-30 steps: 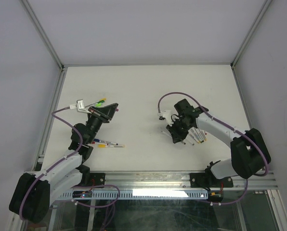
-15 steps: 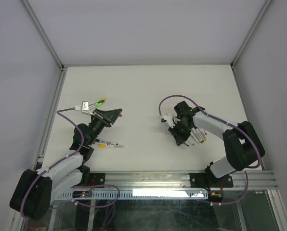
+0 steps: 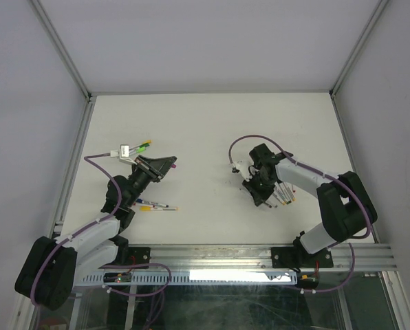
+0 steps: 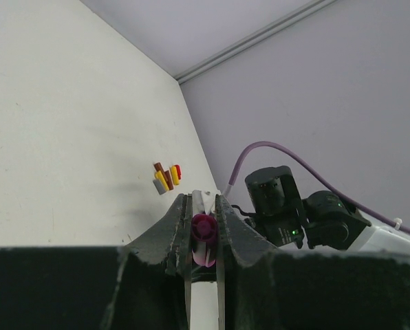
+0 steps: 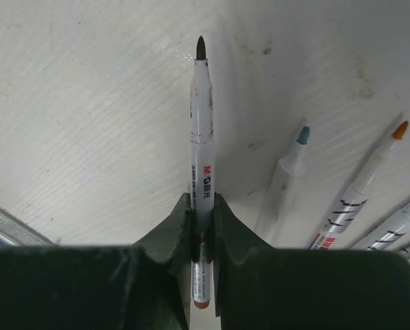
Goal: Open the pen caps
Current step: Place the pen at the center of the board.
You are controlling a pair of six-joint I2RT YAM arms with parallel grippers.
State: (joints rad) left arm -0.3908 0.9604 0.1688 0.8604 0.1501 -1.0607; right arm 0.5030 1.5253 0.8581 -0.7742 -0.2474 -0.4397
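A row of uncapped pens [image 5: 287, 182] lies on the tabletop [image 3: 205, 124] just beside the right pincer [image 5: 201, 203]. We see teal and orange tips among them. They crowd the pincer on one side, while the other side is bare surface. A small cluster of loose pen caps [image 4: 167, 177], yellow, red, maroon and grey, lies ahead of the left pincer [image 4: 202, 210], well apart from it and nearer the right arm [image 4: 294, 213]. A second group of pens [image 3: 157, 205] lies side by side close to the left arm [image 3: 95, 230]. A third group of pens [image 3: 142, 146], with green and yellow ends, lies just beyond that arm's wrist.

The left arm reaches forward and inward, its pincer raised off the tabletop and closed narrowly on a purple cap [image 4: 203, 230] whose round end faces the wrist camera. The right arm folds back with its elbow out toward the right side, and its wrist is low over the surface. Its pincer is clamped on the barrel of a black-tipped pen [image 5: 201, 137], which runs straight out between the fingers with its tip bare. We cannot tell whether that tip touches the tabletop.

The far half of the tabletop lies open between the two arms and the back wall. The left rail [image 3: 73, 172] runs near the left wrist, and the right elbow sits close to the right edge.
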